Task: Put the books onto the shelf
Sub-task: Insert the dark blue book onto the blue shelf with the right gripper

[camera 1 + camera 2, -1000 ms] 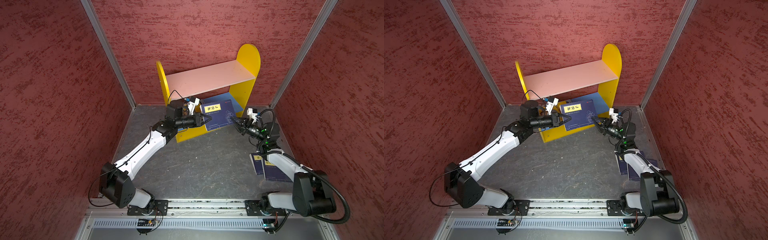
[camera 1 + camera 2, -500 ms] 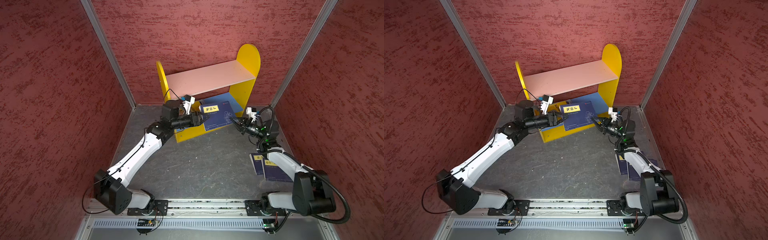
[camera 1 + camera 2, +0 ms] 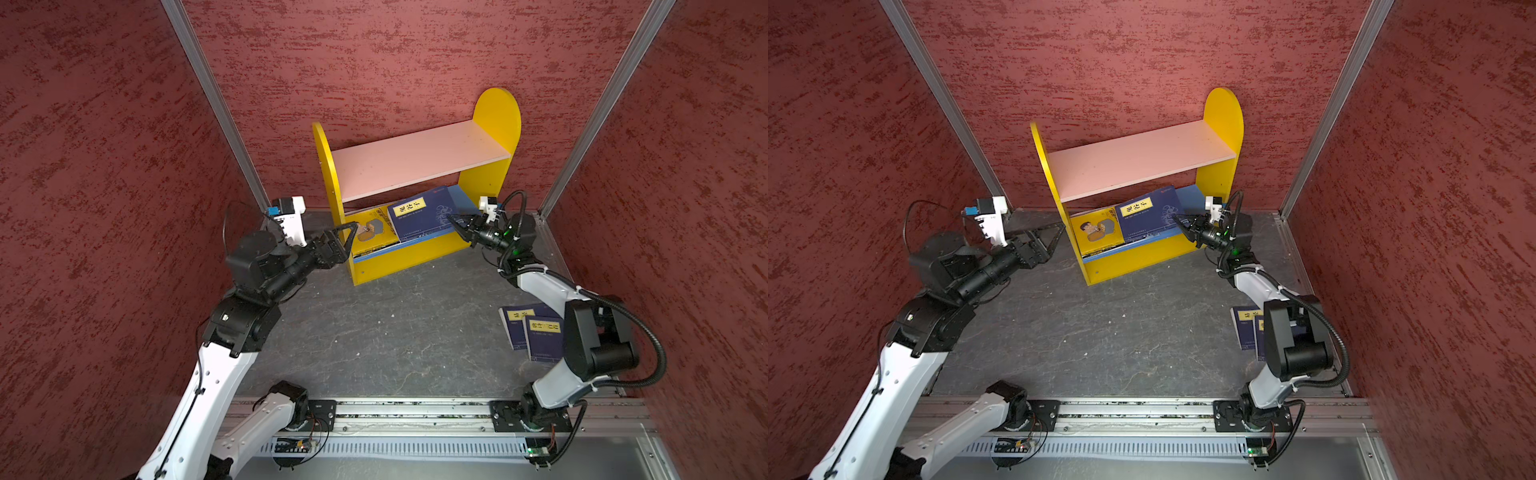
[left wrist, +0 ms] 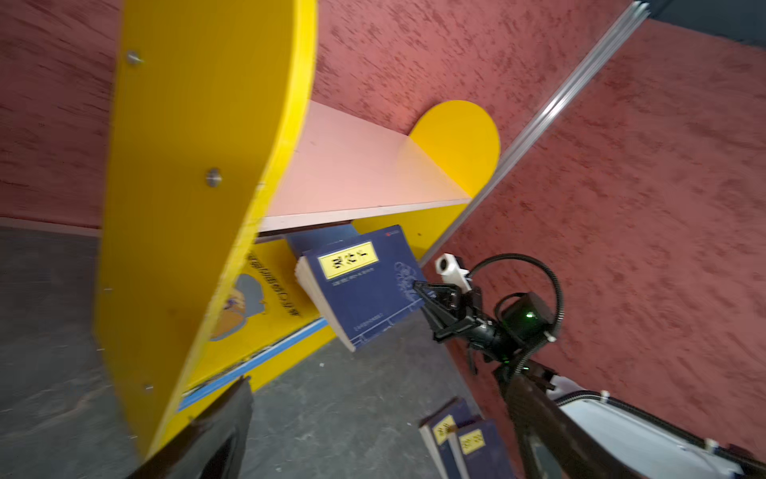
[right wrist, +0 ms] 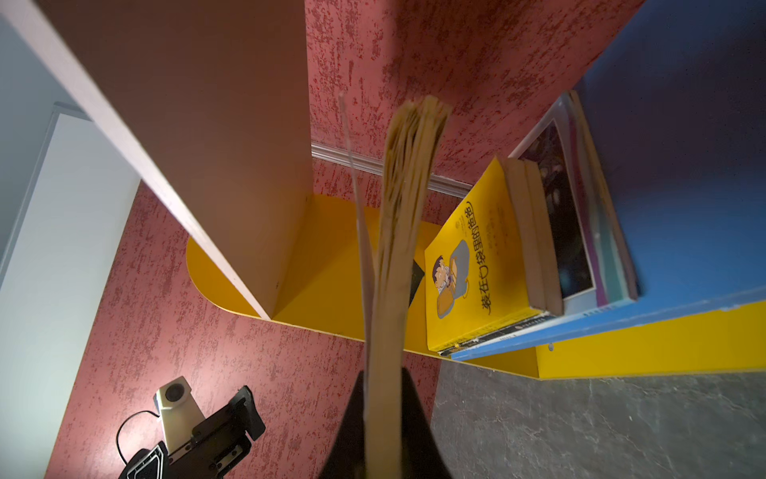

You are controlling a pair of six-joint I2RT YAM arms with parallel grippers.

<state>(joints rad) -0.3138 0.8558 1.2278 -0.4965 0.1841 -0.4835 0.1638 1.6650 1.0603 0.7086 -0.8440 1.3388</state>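
Navy book hangs tilted in the shelf lower bay, over the yellow book, right tool clamped on its outer edge. Left tool gapes empty just outside, nearer the yellow one.
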